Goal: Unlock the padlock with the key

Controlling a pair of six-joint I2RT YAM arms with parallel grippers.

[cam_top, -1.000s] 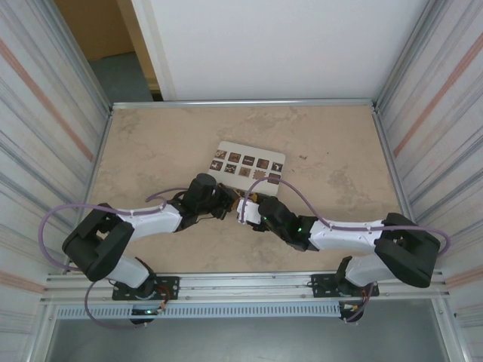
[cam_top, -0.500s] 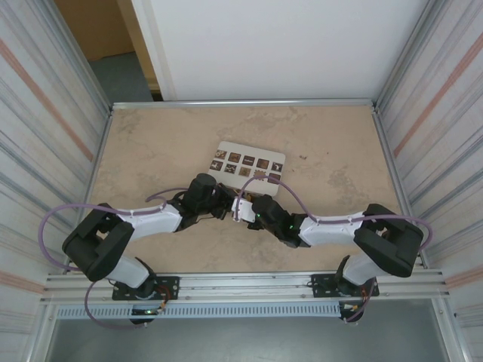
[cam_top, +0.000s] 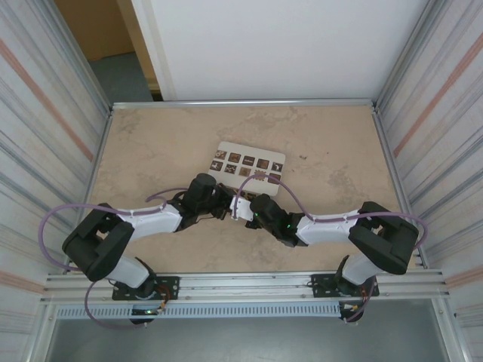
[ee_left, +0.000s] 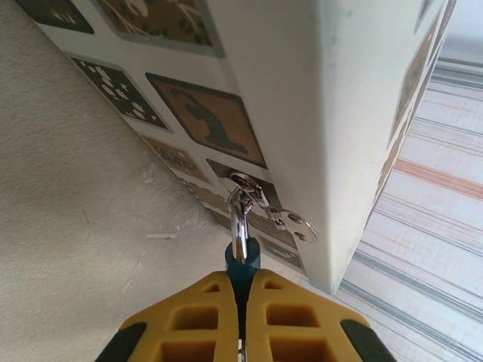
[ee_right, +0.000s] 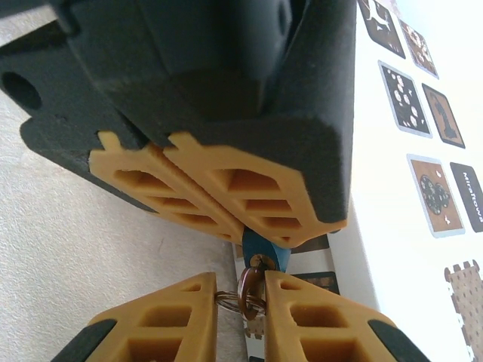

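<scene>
The small blue padlock (ee_left: 243, 260) hangs by its silvery shackle (ee_left: 239, 222) from a metal hasp (ee_left: 296, 223) on the white box (ee_left: 339, 113). My left gripper (ee_left: 243, 277) is shut on the padlock's body. In the right wrist view the padlock (ee_right: 266, 253) pokes out below the left gripper's yellow fingers (ee_right: 219, 188). The key (ee_right: 253, 288) sits in its underside, with a wire ring (ee_right: 229, 302) on it. My right gripper (ee_right: 240, 280) is closing onto the key's head and ring. From above, the left gripper (cam_top: 221, 205) and right gripper (cam_top: 243, 210) meet tip to tip before the box (cam_top: 249, 164).
The white box carries several dark picture squares (ee_right: 413, 98) and lies on the beige table (cam_top: 151, 151). Metal rails (cam_top: 241, 102) and corrugated walls (cam_top: 45, 113) enclose the table. Purple cables (cam_top: 68, 211) loop beside both arms.
The right arm has slid left toward the left gripper, elbow folding in. Its jaws have narrowed around the key. The left arm has stayed put.
</scene>
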